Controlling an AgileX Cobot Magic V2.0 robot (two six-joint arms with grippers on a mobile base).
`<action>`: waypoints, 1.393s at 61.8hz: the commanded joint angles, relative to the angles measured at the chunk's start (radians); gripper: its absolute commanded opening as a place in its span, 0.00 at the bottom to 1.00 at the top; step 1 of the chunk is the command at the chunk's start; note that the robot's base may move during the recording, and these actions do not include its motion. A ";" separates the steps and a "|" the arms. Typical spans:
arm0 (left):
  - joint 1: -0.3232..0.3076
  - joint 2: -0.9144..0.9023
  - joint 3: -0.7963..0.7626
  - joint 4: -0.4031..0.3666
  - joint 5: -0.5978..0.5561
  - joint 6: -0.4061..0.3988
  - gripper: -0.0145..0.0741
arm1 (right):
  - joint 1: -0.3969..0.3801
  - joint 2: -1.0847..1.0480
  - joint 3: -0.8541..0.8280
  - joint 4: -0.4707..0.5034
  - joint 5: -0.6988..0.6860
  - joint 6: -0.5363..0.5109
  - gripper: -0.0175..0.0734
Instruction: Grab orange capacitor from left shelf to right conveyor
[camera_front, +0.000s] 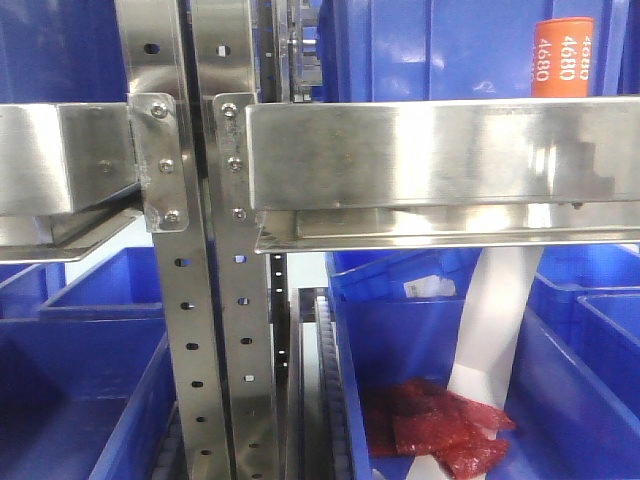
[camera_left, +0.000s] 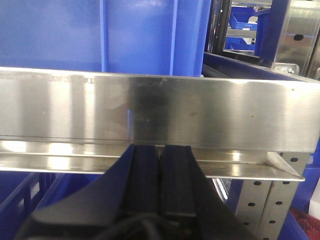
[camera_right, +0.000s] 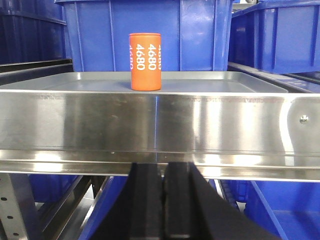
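The orange capacitor stands upright on a shallow grey tray on the left shelf, white "4680" on its side; the front view shows the orange capacitor at the top right above a steel beam. My right gripper is shut and empty, below and in front of the shelf beam, lower than the capacitor. My left gripper is shut too, with nothing in it, just under another steel beam. The right conveyor is out of view.
Big blue bins stand behind the tray and on both sides. Perforated steel uprights run down the middle of the front view. A lower blue bin holds red plastic bags, and a white strip hangs into it.
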 joint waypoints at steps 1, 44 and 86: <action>0.003 -0.011 -0.005 -0.002 -0.085 -0.001 0.02 | 0.002 -0.013 -0.004 -0.011 -0.091 -0.007 0.25; 0.003 -0.011 -0.005 -0.002 -0.085 -0.001 0.02 | 0.002 -0.013 -0.004 -0.011 -0.111 -0.007 0.25; 0.003 -0.011 -0.005 -0.002 -0.085 -0.001 0.02 | 0.002 0.095 -0.287 -0.011 -0.022 -0.006 0.26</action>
